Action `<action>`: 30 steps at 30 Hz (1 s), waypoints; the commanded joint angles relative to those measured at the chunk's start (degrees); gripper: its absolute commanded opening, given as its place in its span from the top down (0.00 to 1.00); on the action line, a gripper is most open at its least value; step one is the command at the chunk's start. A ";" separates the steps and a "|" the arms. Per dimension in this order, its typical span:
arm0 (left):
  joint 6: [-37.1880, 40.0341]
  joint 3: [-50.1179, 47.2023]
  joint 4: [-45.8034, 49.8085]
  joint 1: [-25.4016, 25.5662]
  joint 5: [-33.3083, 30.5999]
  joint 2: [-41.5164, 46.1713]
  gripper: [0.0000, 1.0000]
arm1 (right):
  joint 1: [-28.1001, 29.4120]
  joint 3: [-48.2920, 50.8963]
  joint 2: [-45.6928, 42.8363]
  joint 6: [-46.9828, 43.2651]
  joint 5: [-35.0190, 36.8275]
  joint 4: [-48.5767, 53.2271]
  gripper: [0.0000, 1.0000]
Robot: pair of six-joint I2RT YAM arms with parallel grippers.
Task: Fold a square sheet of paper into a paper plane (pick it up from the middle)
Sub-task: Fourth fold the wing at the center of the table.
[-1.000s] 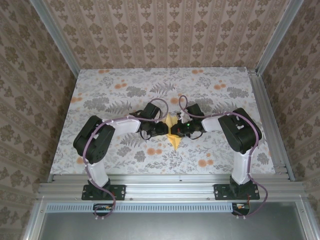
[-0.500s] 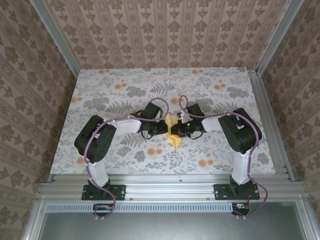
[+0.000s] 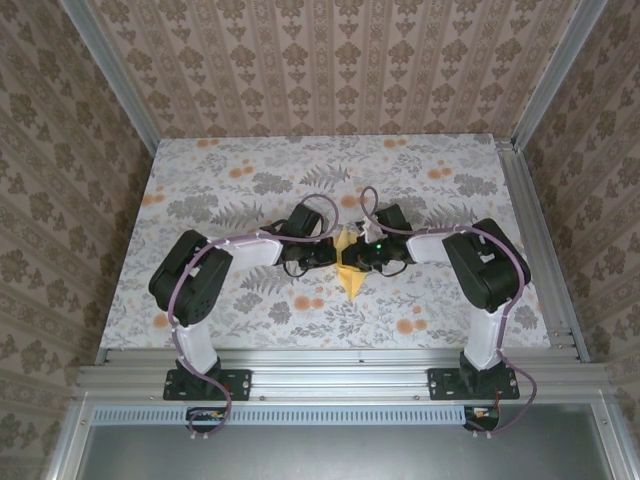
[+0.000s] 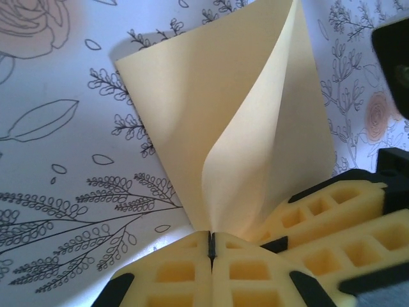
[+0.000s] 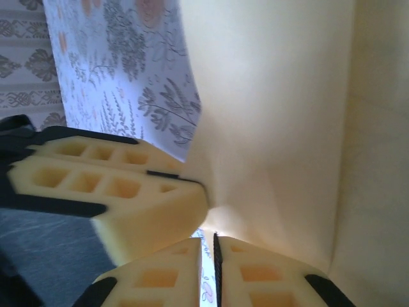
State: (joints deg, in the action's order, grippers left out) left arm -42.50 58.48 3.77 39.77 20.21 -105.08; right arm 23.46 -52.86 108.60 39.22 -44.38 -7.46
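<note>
The pale-yellow sheet of paper, folded into a pointed paper-plane shape, stands up from the middle of the table with its tip toward the near edge. My left gripper comes in from the left and is shut on the paper's lower fold, pads pressed together. My right gripper faces it from the right, close enough that its fingers show in the left wrist view. Its jaws stand a narrow slit apart with tablecloth showing through. The paper leans on its right pad. The left fingers sit alongside.
The table is covered by a floral cloth with small orange flower prints. Patterned walls and aluminium rails close it in on three sides. Both arm bases are bolted at the near edge.
My left gripper has closed onto the paper. My right gripper's jaws have parted slightly, and the right arm's elbow has shifted a little to the right. The paper stays in the middle.
</note>
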 commanded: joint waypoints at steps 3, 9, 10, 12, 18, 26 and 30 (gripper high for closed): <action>0.75 0.44 -1.00 0.08 1.69 -0.97 1.00 | -1.05 1.08 -4.47 -0.58 0.06 2.80 0.82; 1.70 1.33 -1.35 0.22 3.02 -1.61 1.00 | -1.86 3.28 -6.71 -3.20 2.37 8.05 0.82; 1.94 1.51 -1.20 0.24 3.00 -1.62 1.00 | -2.30 3.58 -6.87 -3.39 2.72 8.23 0.83; 2.40 1.64 -0.75 0.21 3.00 -1.70 1.00 | -3.22 3.37 -6.44 -4.34 4.13 10.38 0.83; 2.79 2.07 -0.51 0.25 3.44 -2.04 1.00 | -3.54 2.97 -4.83 -6.56 6.82 14.20 0.86; 3.23 3.77 -0.17 0.42 4.31 -3.41 1.00 | -3.63 1.52 -2.03 -7.53 7.47 14.39 0.87; 3.37 4.53 -0.08 0.61 4.93 -4.51 1.00 | -3.56 1.55 -1.05 -7.59 7.38 14.01 0.87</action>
State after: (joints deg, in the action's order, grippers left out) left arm -40.71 61.32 3.01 39.79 23.59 -108.07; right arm 19.90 -50.54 105.43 32.91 -38.15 5.02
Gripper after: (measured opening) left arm 0.047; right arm 0.126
